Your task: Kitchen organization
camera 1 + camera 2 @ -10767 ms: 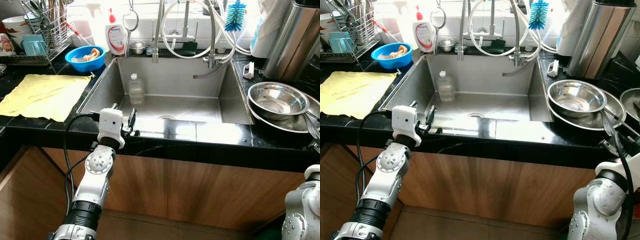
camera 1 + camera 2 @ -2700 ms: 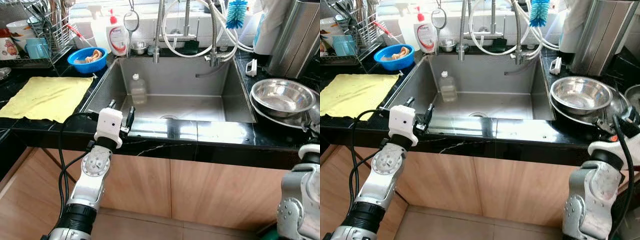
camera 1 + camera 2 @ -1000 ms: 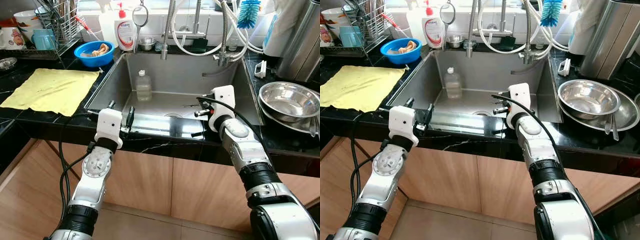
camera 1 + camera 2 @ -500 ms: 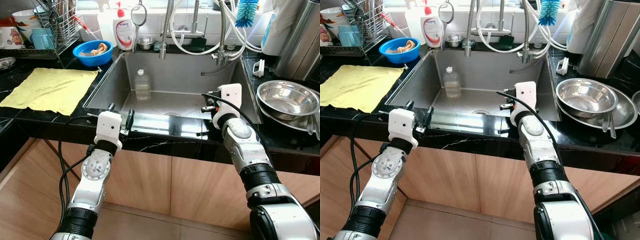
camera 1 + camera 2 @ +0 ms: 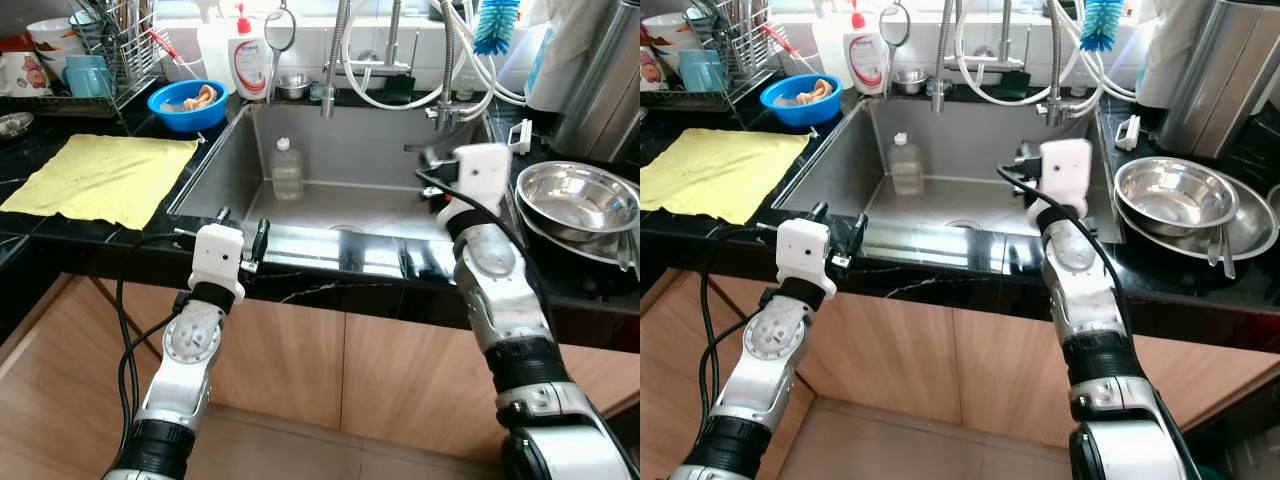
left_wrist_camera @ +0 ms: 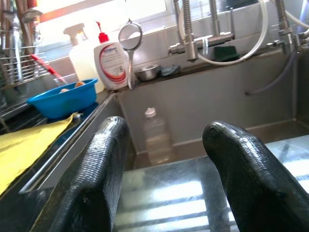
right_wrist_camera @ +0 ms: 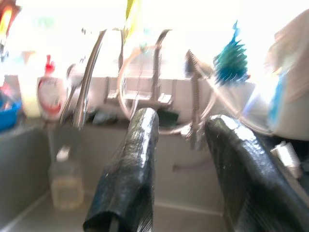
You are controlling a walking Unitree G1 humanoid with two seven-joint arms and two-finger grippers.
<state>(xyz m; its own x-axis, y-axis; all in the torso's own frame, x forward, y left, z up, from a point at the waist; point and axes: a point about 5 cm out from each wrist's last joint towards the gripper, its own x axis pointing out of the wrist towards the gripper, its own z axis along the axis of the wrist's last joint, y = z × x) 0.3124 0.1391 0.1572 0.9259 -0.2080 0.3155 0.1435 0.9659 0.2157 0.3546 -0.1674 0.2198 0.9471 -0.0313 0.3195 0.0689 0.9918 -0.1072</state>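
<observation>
Left to right: yellow cloth (image 5: 100,178) flat on the bench (image 5: 60,245), blue bowl (image 5: 187,99) behind it beside the soap bottle (image 5: 250,60), nothing there touched. Left gripper (image 5: 240,232) parked at the front lip of the sink (image 5: 215,165), same spot as 0.5 s and 1 s ago, fingers spread wide and holding nothing per left wrist view. Clear plastic bottle (image 5: 287,170) upright on the sink floor near the back-left wall, likely the thing to tidy, unmoved. Main change: right gripper (image 5: 432,172) up and further right than 0.5 s ago, lifted from low over the sink basin to higher over its right part, near the faucet hoses (image 5: 1055,60); fingers parted wide, nothing between them in right wrist view, which is motion-blurred. Steel bowls (image 5: 578,200) stacked on the bench to the right, untouched. Judgement: right arm heading off the sink toward the right-side bench or faucet area, no grasp yet, organizing barely begun.
</observation>
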